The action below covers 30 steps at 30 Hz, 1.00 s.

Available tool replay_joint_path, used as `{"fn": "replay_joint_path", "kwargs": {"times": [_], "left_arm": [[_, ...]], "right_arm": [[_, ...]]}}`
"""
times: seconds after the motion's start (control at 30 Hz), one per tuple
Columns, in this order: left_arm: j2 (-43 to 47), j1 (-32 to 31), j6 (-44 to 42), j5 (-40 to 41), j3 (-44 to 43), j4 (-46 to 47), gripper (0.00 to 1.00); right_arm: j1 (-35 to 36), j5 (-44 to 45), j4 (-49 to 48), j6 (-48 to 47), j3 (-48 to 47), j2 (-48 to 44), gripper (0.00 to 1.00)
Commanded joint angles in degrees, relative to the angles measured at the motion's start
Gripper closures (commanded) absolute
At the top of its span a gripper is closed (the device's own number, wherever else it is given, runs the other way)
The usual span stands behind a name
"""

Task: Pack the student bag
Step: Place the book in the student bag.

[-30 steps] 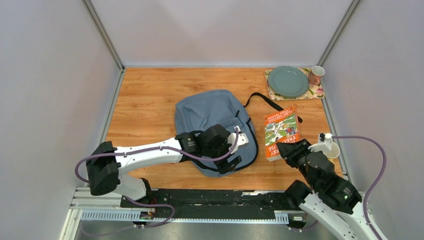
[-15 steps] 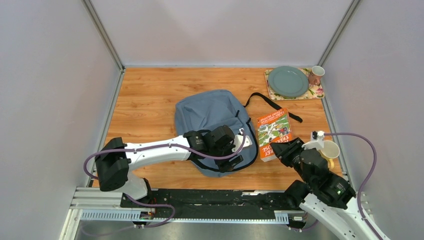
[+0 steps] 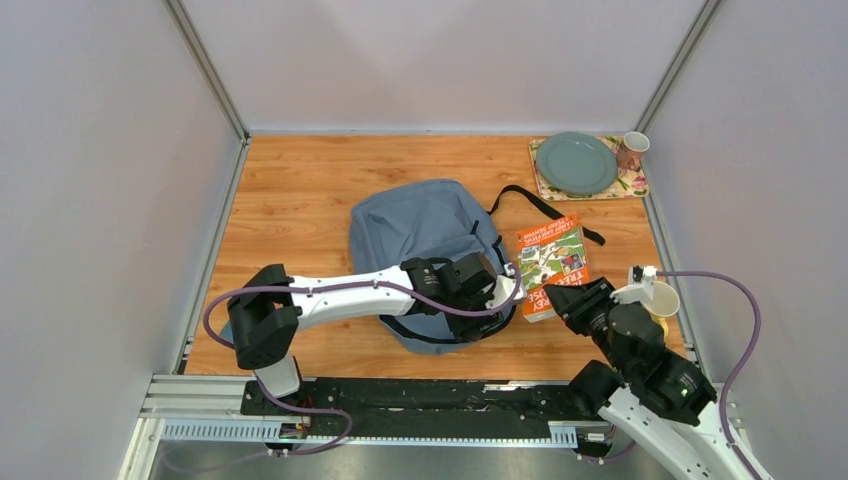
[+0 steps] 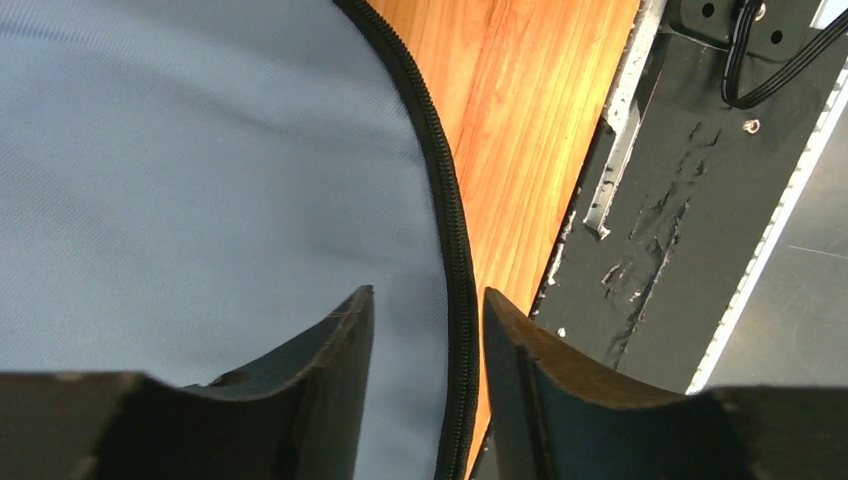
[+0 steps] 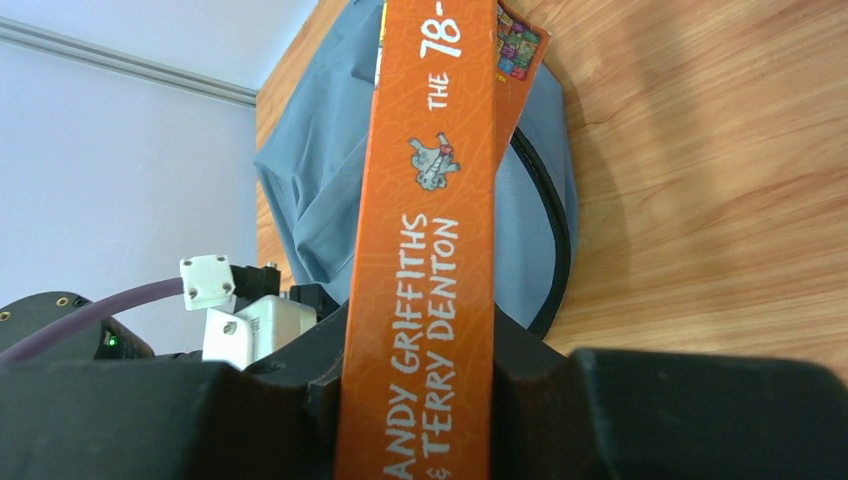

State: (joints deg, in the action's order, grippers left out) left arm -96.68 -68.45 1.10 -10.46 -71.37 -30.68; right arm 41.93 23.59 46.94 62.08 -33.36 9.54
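The bag (image 3: 415, 225) lies at 9 o'clock from the book (image 3: 552, 255) your right gripper (image 3: 552, 298) clamps; your left gripper (image 4: 428, 310), jaws narrow, straddles its zip (image 4: 440, 170).

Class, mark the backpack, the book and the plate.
backpack (image 3: 415, 220), top view, upper fabric panel
book (image 3: 551, 250), top view, front cover
plate (image 3: 576, 163), top view, bare middle

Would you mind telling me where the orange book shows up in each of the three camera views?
Top external: the orange book is just right of the student bag, its near end in the right gripper.
Left wrist: not in it.
Right wrist: the book's spine runs up the centre, clamped between the gripper's fingers.
Shared landmark: the grey-blue student bag, visible in all three views.
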Motion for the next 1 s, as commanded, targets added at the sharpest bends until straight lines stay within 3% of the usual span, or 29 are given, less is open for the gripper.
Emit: {"fn": "replay_joint_path", "kwargs": {"times": [0.0,0.2,0.27,0.4,0.47,0.53,0.67,0.7,0.73,0.83,0.97], "left_arm": [[-1.75,-0.64,-0.84,-1.23,-3.33,-2.63,0.51],[-2.63,-0.81,-0.31,-1.05,-3.42,-2.46,0.56],[-2.72,-0.81,-0.31,-1.49,-3.51,-2.28,0.71],[-3.16,-0.73,0.04,-1.32,-3.68,-2.37,0.78],[-2.99,-0.81,0.21,-1.49,-3.77,-2.28,0.95],[-2.46,-0.81,0.65,-1.49,-3.69,-1.84,1.00],[-1.67,-0.72,0.74,-1.49,-3.25,-0.61,1.00],[-1.84,-0.81,0.74,-1.67,-3.25,-0.53,0.97],[-1.84,-0.81,0.92,-1.84,-3.25,-0.52,0.81],[-2.45,-0.81,1.44,-4.12,-3.42,-0.61,0.67],[-2.89,-0.81,2.67,-5.80,-3.33,0.70,0.63]], "right_arm": [[0.17,3.47,-3.00,1.81,-0.82,-3.03,1.00],[0.17,5.85,-0.18,2.87,-1.00,-5.06,1.00],[0.17,6.02,0.08,2.87,-1.09,-5.15,1.00],[0.17,5.94,0.35,2.95,-1.18,-5.23,1.00],[0.17,5.94,0.70,3.13,-1.18,-5.32,1.00],[0.17,6.02,1.14,3.39,-1.18,-5.58,1.00],[0.17,6.29,1.67,3.66,-1.09,-6.29,1.00],[0.08,6.29,1.84,3.66,-1.09,-6.38,1.00],[0.08,6.55,1.93,3.66,-1.18,-6.46,1.00],[0.17,6.64,2.10,3.74,-1.26,-6.55,1.00],[0.17,6.64,2.11,3.83,-1.09,-6.55,1.00]]}}
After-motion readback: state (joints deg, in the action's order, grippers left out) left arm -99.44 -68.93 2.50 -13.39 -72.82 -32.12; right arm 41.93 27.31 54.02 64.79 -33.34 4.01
